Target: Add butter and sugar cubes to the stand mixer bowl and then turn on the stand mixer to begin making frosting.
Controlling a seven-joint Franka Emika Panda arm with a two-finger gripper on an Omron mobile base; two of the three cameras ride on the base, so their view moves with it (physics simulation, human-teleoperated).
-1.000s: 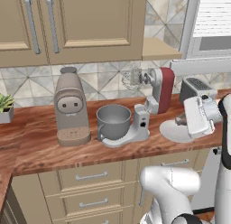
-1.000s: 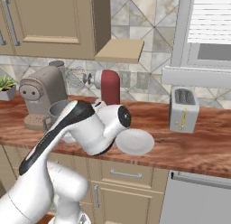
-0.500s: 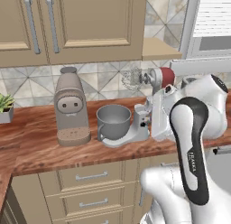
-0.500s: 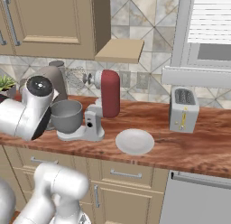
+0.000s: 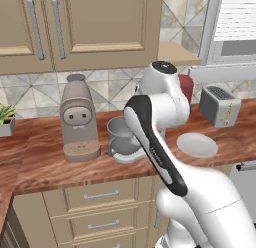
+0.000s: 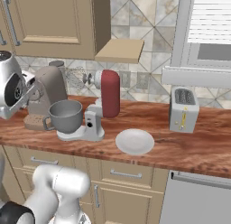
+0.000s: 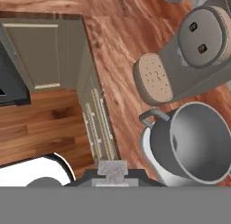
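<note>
With the gripper's state impossible to tell, the swinging arm risks knocking the round grey metal bowl off the wooden table.

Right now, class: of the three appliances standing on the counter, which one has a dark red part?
The stand mixer: its rounded head is dark red. The coffee machine is beige and the toaster silver.

arm is blocking most of the stand mixer in the left base view, just a bit of red head peeking out, and the stand mixer bowl is half covered too
</note>
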